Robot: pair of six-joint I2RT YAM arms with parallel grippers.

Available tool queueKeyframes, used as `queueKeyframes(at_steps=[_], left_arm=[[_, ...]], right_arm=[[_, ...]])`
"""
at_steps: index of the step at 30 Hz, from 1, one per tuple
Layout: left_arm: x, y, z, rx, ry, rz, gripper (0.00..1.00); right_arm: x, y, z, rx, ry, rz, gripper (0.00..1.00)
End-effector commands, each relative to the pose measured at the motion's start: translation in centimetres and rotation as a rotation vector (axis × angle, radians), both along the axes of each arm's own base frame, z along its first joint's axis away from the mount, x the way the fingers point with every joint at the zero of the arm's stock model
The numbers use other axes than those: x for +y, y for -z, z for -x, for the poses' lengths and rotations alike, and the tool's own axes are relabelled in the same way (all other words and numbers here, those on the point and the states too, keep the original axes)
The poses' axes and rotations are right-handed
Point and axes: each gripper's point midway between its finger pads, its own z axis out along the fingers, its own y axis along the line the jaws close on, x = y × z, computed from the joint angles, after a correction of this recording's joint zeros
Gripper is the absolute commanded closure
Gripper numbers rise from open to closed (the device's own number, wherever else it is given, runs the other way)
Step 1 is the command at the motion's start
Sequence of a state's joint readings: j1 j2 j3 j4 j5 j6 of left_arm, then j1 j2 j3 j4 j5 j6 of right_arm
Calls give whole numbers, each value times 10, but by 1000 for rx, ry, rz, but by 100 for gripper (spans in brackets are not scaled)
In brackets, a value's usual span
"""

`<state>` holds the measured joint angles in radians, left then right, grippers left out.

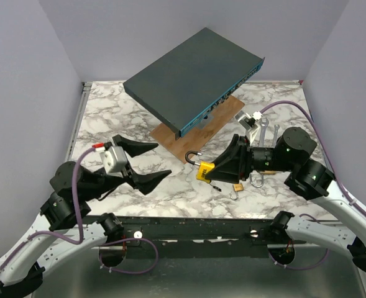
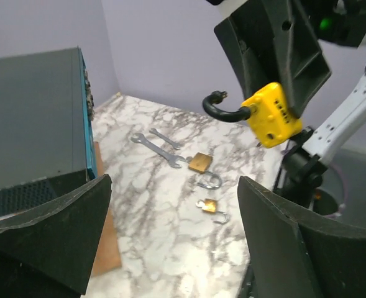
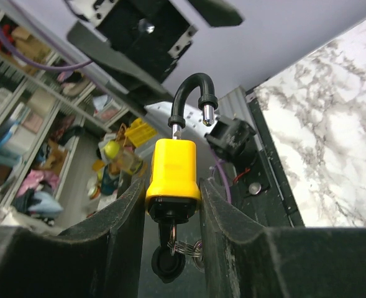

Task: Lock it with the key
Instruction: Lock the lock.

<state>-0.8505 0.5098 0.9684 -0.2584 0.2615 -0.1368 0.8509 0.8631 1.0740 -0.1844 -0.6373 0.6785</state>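
Observation:
A yellow padlock (image 1: 205, 170) with a black shackle (image 1: 192, 158) is held above the marble table. My right gripper (image 1: 215, 169) is shut on its body. In the right wrist view the padlock (image 3: 173, 167) sits between my fingers with its shackle (image 3: 189, 93) open, one leg out of the body. A black-headed key (image 3: 168, 264) on a ring sticks in the bottom of the padlock. My left gripper (image 1: 161, 160) is open and empty, to the left of the padlock. The left wrist view shows the padlock (image 2: 273, 115) up and to the right of the left gripper (image 2: 175, 183).
A dark grey box (image 1: 192, 77) rests tilted on a wooden board (image 1: 189, 133) at the back. Two small brass padlocks (image 2: 200, 162) (image 2: 209, 205) and two wrenches (image 2: 161, 149) lie on the table under the right arm.

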Motion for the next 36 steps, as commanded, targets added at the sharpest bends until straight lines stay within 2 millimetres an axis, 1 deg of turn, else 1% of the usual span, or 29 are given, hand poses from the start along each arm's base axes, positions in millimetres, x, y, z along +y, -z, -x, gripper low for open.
queueKeyframes(at_steps=[1, 3, 7, 8, 13, 18, 23, 26, 29, 31, 34, 36], left_arm=[[-2, -21, 7, -383, 17, -13, 19], [-5, -20, 8, -449, 18, -32, 19], [-16, -14, 8, -526, 20, -103, 20], [-20, -11, 12, -545, 32, -120, 20], [-42, 15, 17, -639, 17, -273, 20], [-53, 30, 18, -715, -7, -356, 23], [-62, 31, 12, -770, -57, -391, 31], [-65, 23, 10, -782, -83, -360, 35], [-64, 16, 10, -804, -106, -327, 36], [-65, 15, 12, -823, -105, -330, 38], [-67, 19, 19, -857, -79, -346, 40], [-70, 26, 23, -876, -65, -364, 43]], right_arm=[[-11, -8, 32, -35, -150, -1, 99], [-12, -6, 35, -27, -166, 6, 99], [-11, 1, 36, -8, -180, 34, 99], [-9, 4, 35, 1, -180, 43, 99], [-7, 9, 36, 27, -197, 53, 99], [-8, 8, 39, 38, -212, 48, 99], [-7, 11, 39, 51, -220, 62, 99], [-7, 11, 38, 44, -217, 70, 99], [-7, 11, 36, 40, -209, 76, 99], [-6, 13, 35, 42, -204, 82, 99], [-6, 14, 33, 44, -193, 86, 100], [-6, 12, 32, 39, -183, 87, 99]])
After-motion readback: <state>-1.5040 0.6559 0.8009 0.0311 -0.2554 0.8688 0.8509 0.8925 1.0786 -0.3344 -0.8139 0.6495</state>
